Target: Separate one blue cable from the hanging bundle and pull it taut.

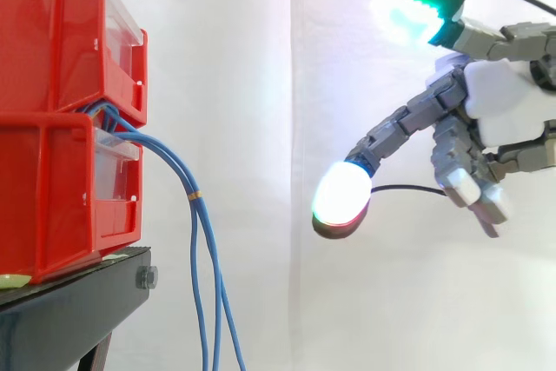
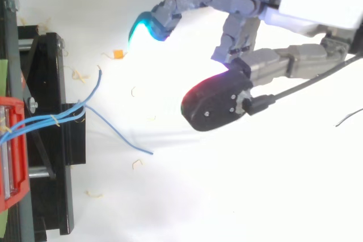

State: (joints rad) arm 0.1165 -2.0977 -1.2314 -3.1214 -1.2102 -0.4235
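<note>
At the right of the side view, the grey-and-white jointed hand (image 1: 508, 102) is hovering with its fingers partly open and bent, gripping nothing. One white-and-red glowing fingertip (image 1: 341, 199) is pointing toward the left. The bundle of thin blue cables (image 1: 201, 241) is coming out between the two stacked red plastic bins (image 1: 61, 119) at the left of the frame. It is hanging down past the black metal stand (image 1: 78, 310), well apart from the hand. In the top view the cables are fanning out at centre left, clear of the hand.

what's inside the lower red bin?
Blue cables run out over its clear front panel and hang down. Where they start inside is hidden by the wall of the lower red bin.
</note>
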